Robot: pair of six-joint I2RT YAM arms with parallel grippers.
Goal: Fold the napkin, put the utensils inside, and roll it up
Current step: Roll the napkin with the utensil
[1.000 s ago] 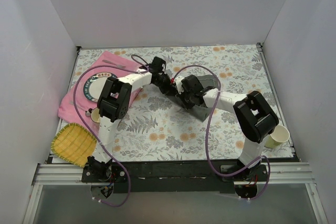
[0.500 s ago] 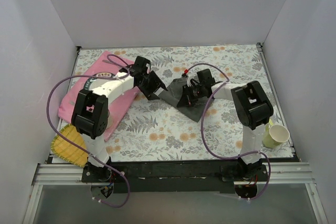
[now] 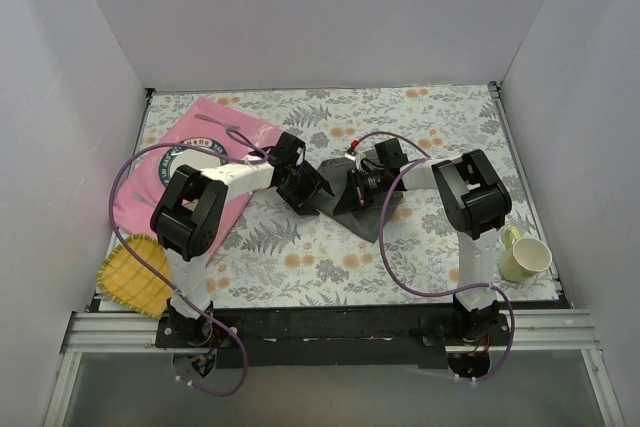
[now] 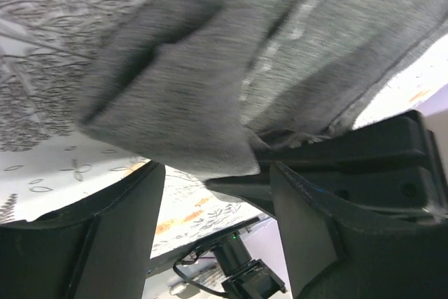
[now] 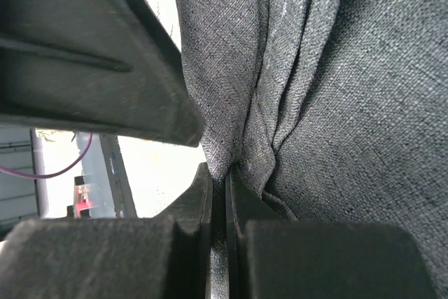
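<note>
Folding is in hand. The utensils (image 3: 222, 125) lie on the pink mat (image 3: 138, 197) near the table's (image 3: 300, 252) far-left corner. The left gripper (image 3: 303, 190) is wide open, with a corner of the mid-table napkin (image 3: 372, 219) loose between its fingers. The right gripper (image 3: 352, 190) pinches a fold. The likely next move is closing the left gripper on the corner.

The napkin (image 5: 336, 103) is seen filling most of the frame, gathered into long vertical folds. One fold is pinched between the closed jaws of the right gripper (image 5: 225, 173). A purple cable (image 5: 42, 171) is glimpsed at the left edge.
</note>
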